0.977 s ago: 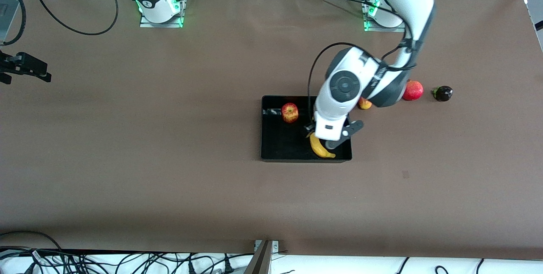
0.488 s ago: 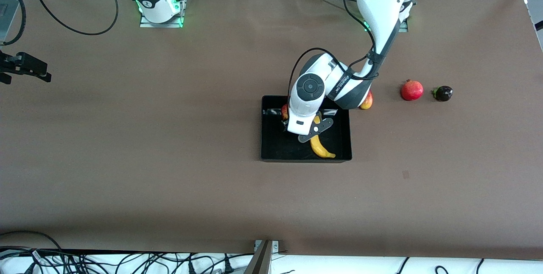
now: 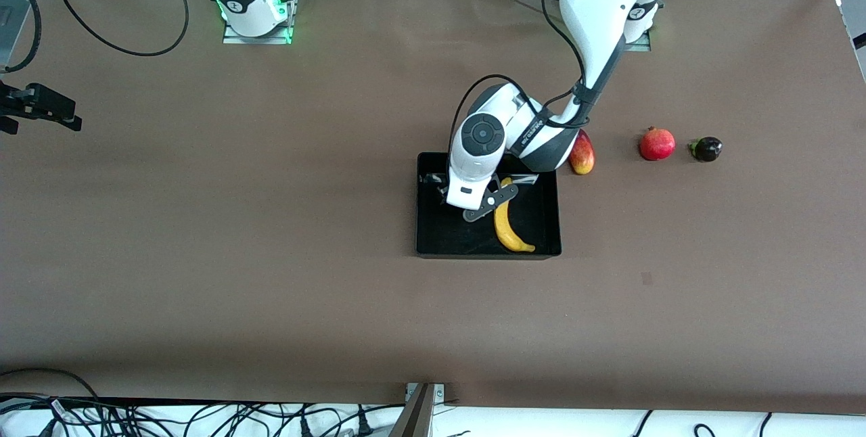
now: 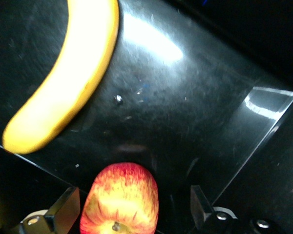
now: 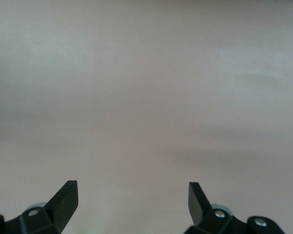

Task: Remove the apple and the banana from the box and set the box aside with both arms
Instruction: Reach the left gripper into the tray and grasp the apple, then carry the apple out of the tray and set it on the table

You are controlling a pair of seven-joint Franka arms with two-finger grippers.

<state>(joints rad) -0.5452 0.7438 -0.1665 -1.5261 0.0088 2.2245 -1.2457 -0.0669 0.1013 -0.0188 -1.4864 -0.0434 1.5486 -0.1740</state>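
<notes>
Left gripper (image 4: 132,214) spread wide over black tray (image 3: 433,237), straddling apple (image 4: 119,200) hidden from front view, banana (image 3: 509,227) beside, right gripper (image 5: 132,202) wide, empty, waiting.

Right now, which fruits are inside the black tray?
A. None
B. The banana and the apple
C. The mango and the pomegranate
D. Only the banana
B: the left wrist view shows the banana and the apple both lying on the floor of the black tray.
</notes>
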